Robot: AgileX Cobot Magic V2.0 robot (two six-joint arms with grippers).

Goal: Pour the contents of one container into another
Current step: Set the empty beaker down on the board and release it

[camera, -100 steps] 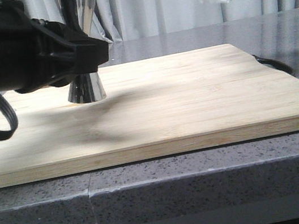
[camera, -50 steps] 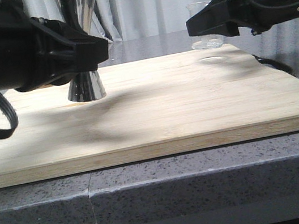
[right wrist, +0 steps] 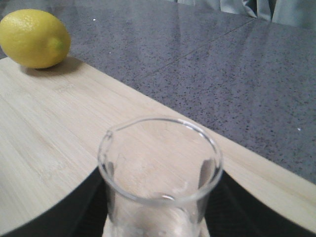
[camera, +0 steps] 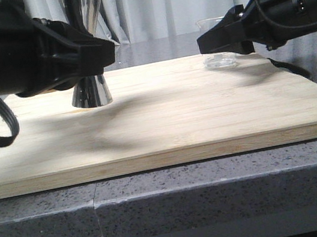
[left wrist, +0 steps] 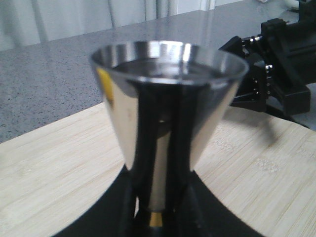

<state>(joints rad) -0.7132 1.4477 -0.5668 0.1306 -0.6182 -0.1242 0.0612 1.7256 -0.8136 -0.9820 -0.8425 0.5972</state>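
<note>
1. Clamping the jigger (camera: 91,92) at its narrow waist, the left gripper (camera: 90,57) holds it upright above the cutting board (camera: 164,117).
2. The right gripper (camera: 218,35) has its jaws closed on the beaker (camera: 220,59), low at the board's far right.
3. Glass looks light, slick and fragile; hold it mid-wall.
4. A lemon (right wrist: 33,38) sits nearby.

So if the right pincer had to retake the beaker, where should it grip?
Probably around the beaker's straight glass wall, midway up, coming in level from the side. It stands upright on the board, so that keeps the open rim and pour lip clear. The right pincer looks placed that way.
</note>
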